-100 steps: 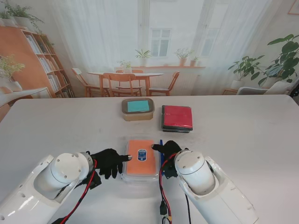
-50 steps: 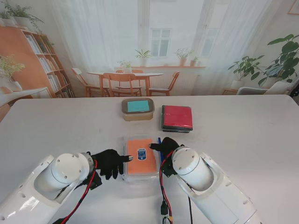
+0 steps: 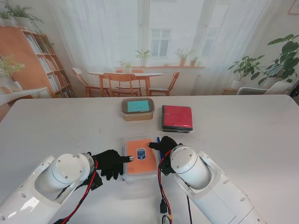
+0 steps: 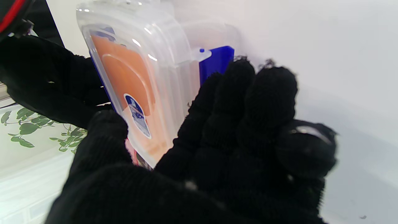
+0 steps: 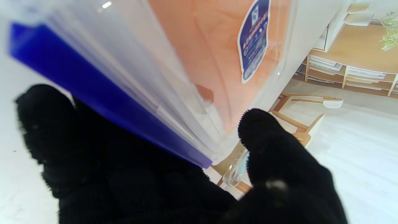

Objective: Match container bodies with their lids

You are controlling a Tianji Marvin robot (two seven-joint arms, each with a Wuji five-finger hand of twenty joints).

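**Box with orange lid slid a little to your left**

Your right hand pushed the box with the orange lid (image 3: 140, 157) a small way toward 9 o'clock on the table (image 3: 243, 135), and your right arm came in closer to it than it was a second before. The box sat in the near middle of the table, between your hands.

Your left hand (image 3: 110, 162) was at the box's 9 o'clock side. Its thumb lay on the lid's edge and its fingers (image 4: 245, 102) pressed the side wall, so it was clamped on the box. Your right hand (image 3: 164, 145) was at the 3 o'clock side. Its thumb rested on top of the lid and its fingers curled under the blue clip (image 5: 93, 93), so it was clamped on the box too.

The lid looked like it sat flat on its clear body, so this pair seemed to be matched. I think you were pressing it shut or lining it up. The blue clips may not have been snapped down yet; I could not tell.

At 12 o'clock, well apart from your hands, the tan box with the teal lid (image 3: 138, 108) and the dark box with the red lid (image 3: 177, 117) stood side by side, both with lids on.
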